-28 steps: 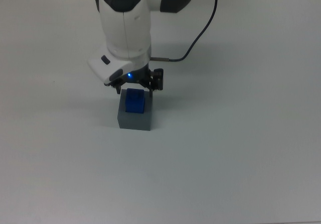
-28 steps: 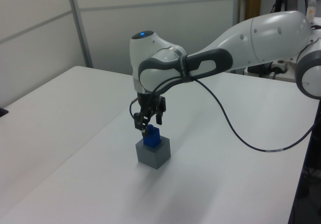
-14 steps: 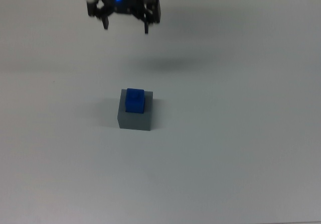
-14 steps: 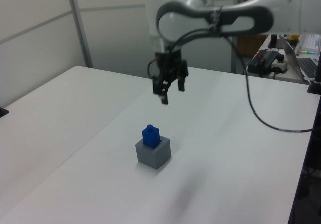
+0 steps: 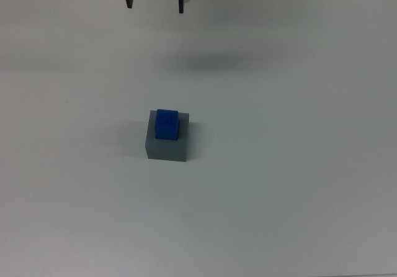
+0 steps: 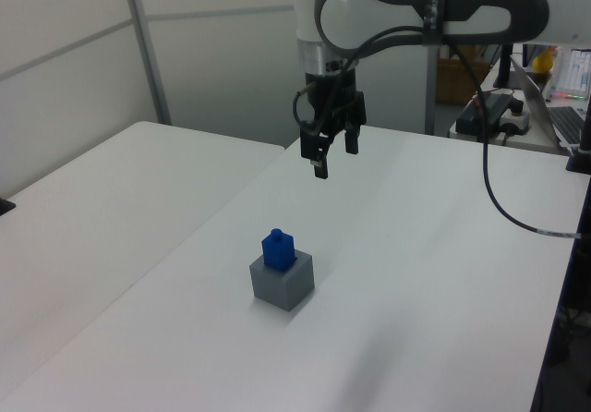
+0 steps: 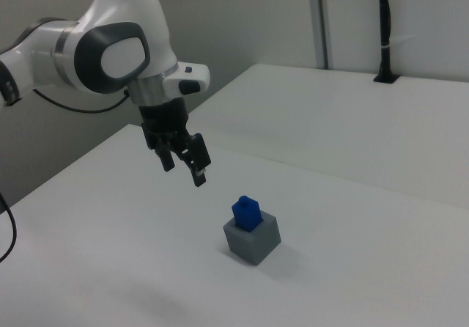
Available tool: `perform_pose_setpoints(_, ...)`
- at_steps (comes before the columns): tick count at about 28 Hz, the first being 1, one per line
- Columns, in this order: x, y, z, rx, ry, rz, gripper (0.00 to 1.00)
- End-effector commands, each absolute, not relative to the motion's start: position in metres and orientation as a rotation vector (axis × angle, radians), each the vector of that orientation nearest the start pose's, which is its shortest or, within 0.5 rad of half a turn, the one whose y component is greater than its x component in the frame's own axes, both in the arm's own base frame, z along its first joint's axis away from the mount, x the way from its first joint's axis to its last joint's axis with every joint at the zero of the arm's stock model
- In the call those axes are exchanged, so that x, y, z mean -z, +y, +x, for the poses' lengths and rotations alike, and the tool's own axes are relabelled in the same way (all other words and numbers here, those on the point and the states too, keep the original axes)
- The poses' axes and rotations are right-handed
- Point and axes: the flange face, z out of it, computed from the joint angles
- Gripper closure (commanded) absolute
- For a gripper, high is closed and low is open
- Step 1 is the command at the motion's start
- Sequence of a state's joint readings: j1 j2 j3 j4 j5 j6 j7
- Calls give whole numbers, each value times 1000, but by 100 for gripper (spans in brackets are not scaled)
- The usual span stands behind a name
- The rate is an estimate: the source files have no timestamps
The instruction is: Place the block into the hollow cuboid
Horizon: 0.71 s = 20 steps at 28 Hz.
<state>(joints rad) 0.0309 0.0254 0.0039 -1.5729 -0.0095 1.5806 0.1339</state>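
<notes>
the block (image 6: 277, 248) stands upright in the recess of the hollow cuboid (image 6: 283, 283) on the white table (image 6: 416, 273), its upper part poking above the rim, so the placing looks done. the gripper (image 6: 333, 155) hangs high and well apart with fingers spread and nothing held, apparently to stay clear. the top view crops it to fingertips, and the recess depth is hidden.

Block in cuboid, gripper apart

The block (image 6: 277, 248) sat in the hollow cuboid (image 6: 283, 282) on the table (image 6: 416, 273); the gripper (image 6: 333, 155) hung above, well apart.
</notes>
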Motion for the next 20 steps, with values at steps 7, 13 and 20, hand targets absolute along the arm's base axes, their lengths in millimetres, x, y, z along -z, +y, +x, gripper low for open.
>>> perform_pose_setpoints(7, -630, 10, 541, 17, 154, -3143, 0)
perform_pose_setpoints(13, -643, -3, 528, 4, 182, -3129, 0)
perform_pose_setpoints(20, -650, -7, 516, -49, 114, -3130, 0)
